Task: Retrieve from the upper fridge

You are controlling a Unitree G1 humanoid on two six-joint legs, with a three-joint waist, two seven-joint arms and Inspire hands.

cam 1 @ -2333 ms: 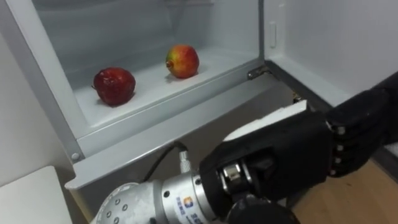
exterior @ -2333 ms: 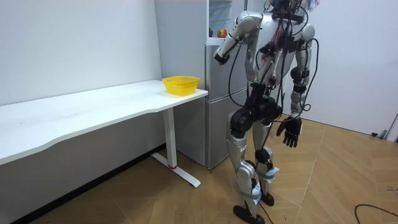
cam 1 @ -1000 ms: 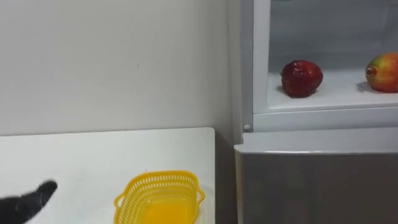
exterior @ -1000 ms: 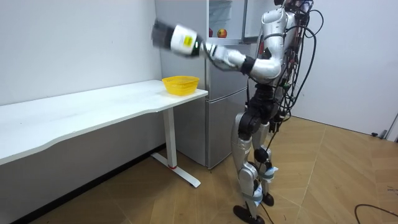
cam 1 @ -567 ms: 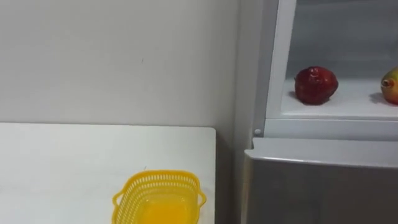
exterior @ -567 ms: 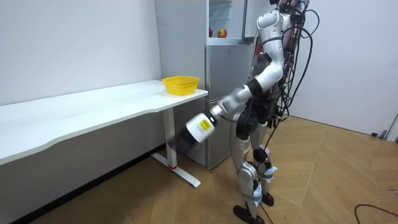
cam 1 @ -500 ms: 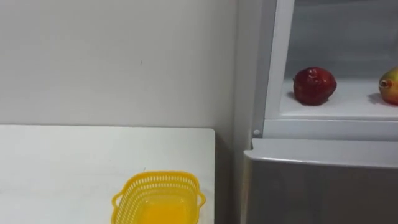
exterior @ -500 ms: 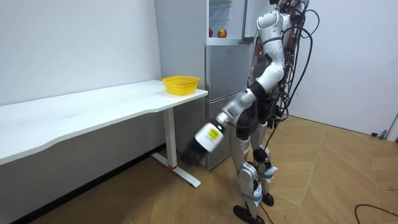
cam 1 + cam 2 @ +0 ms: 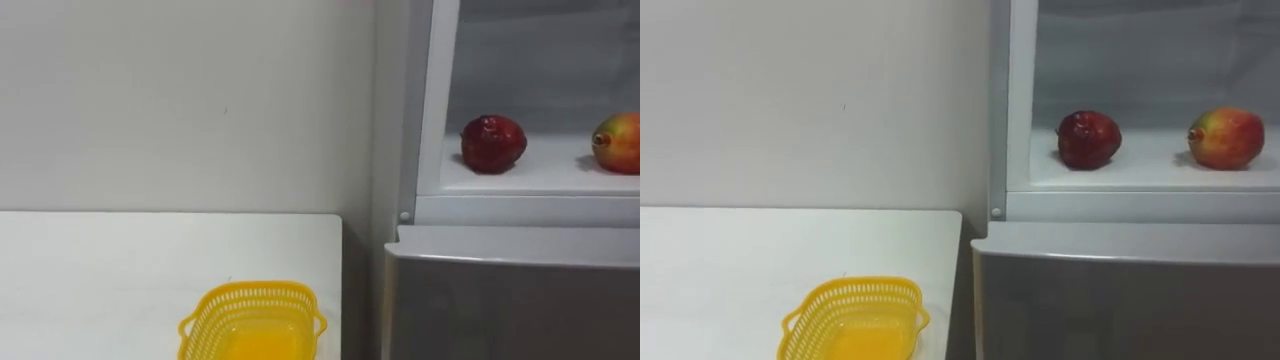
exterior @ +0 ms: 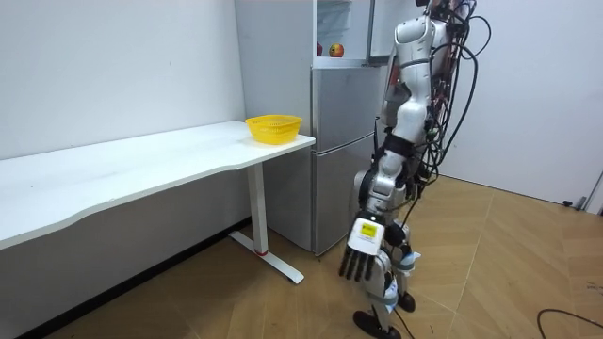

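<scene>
Up at the right, on the shelf (image 9: 540, 180) of the open upper fridge (image 9: 500, 300), I see a dark red apple (image 9: 492, 143) and, further right and apart from it, a red-and-yellow fruit (image 9: 617, 143), both untouched. At lower left a yellow basket (image 9: 252, 320) sits on the white bench (image 9: 100, 270), near the end beside the fridge. From the room view, the robot stands at the fridge, left hand (image 10: 363, 256) hanging low by its legs, fingers straight and relaxed, holding nothing.

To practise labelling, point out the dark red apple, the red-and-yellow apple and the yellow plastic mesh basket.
dark red apple (image 9: 1089, 139): right eye view, its middle.
red-and-yellow apple (image 9: 1225, 137): right eye view, its middle.
yellow plastic mesh basket (image 9: 852, 290): right eye view, its back wall.
</scene>
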